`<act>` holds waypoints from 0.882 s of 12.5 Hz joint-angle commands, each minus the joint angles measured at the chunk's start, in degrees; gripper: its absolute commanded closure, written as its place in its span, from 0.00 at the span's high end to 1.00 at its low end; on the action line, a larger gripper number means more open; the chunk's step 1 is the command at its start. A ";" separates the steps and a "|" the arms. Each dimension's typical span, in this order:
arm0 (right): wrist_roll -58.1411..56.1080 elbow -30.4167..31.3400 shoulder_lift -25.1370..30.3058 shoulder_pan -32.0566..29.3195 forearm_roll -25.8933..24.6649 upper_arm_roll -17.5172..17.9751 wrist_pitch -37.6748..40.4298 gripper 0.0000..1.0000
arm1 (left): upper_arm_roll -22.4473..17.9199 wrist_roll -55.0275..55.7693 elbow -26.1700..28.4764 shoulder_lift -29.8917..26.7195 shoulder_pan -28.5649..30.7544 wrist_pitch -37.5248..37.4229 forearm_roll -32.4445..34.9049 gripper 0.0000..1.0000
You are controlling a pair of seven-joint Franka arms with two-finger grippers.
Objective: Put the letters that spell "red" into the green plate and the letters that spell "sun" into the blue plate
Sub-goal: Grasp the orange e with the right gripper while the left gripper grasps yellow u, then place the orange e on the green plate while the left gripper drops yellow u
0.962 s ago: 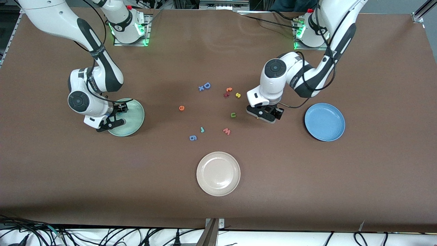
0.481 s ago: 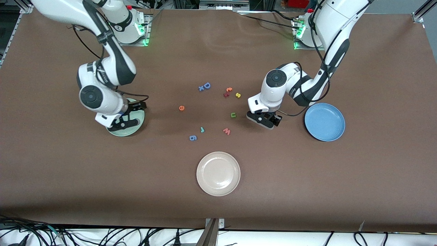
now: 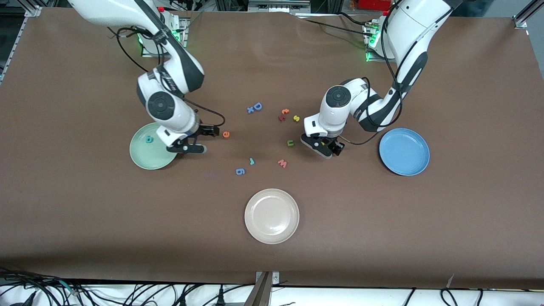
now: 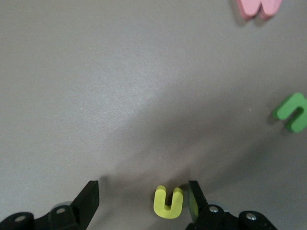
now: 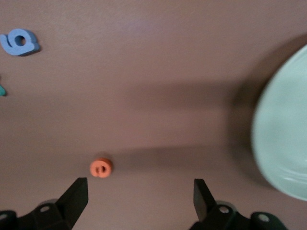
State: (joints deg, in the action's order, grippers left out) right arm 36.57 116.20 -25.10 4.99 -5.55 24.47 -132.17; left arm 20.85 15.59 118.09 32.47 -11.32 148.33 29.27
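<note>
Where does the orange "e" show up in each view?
Front view: orange "e" on the table, beside the right hand.
Right wrist view: orange "e" just ahead of the open fingers.
Left wrist view: not in it.
Shared landmark: green plate.

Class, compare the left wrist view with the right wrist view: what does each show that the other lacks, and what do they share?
Only the left wrist view: a yellow letter between the left hand's open fingers, a green letter and a pink letter. Only the right wrist view: the orange e, a blue letter and the green plate's rim, with the right hand open. Both: brown table.
</note>
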 commanded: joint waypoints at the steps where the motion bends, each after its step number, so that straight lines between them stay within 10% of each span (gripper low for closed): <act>1: 6.65 1.48 -2.22 3.62 -0.24 -0.30 -5.62 0.78 | -0.81 -1.79 1.44 -0.92 -0.63 0.21 1.23 0.84; 4: 10.26 2.72 -3.89 7.13 -1.04 -1.78 -9.77 0.73 | -0.72 -1.70 2.14 -0.83 -0.98 0.21 1.23 0.82; 11: 19.59 2.28 -6.10 13.56 -10.62 -7.06 -12.58 0.67 | -0.81 -1.53 1.62 -0.39 -0.98 0.21 0.79 0.30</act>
State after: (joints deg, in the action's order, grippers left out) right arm 54.74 118.53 -31.02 18.11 -14.63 18.12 -143.49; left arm 20.74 14.31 119.15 32.11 -11.79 148.33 29.27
